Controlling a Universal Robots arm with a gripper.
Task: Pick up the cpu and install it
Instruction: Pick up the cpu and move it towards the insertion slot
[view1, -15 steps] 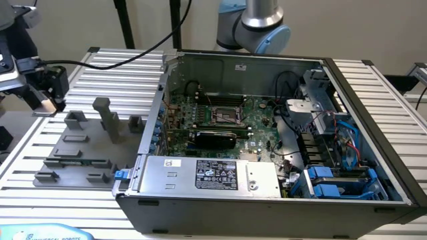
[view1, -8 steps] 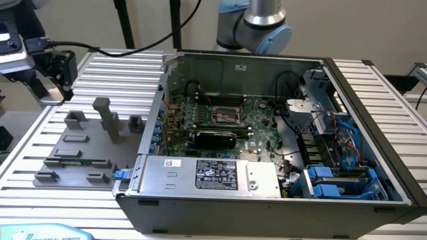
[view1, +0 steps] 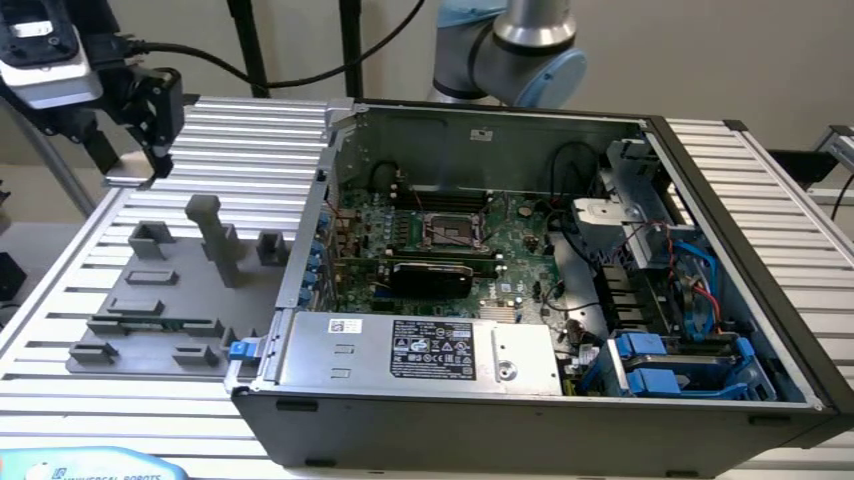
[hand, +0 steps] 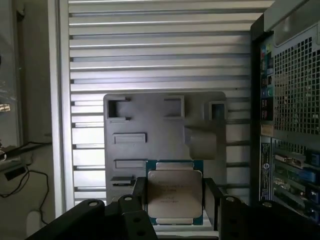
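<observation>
The hand (hand: 176, 202) is gripping the cpu (hand: 175, 192) by two opposite edges. It is hanging over the grey fixture plate (hand: 165, 125) on the bench (view1: 747, 170), at ten o'clock from the computer case (view1: 534, 410) in the exterior view. The chip is likely handling as light, stiff and fragile underneath.

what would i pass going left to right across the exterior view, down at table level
grey fixture plate → motherboard → blue drive bays
</observation>
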